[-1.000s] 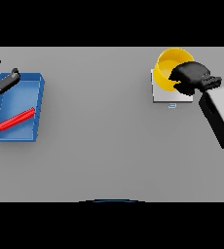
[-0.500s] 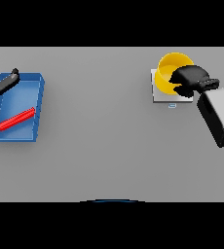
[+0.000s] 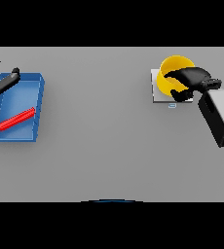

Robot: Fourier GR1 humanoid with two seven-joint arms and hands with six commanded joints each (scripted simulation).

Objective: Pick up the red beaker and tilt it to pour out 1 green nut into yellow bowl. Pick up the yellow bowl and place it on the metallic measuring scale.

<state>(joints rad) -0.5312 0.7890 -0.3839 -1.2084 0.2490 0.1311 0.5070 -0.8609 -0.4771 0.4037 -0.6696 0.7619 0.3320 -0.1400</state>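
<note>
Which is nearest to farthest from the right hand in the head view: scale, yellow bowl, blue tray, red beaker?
From the right hand:
1. Yellow bowl: just released from its fingers, at the far right.
2. Scale: directly under the bowl, its edge showing to the bowl's left.
3. Red beaker: lying inside the tray, far left.
4. Blue tray: too close to call against the beaker in it.

A single head view looked steeply down on the grey surface [image 3: 109, 146] from the robot's own side, facing away from it and standing well back, so the surface spanned the frame from side to side.
</note>
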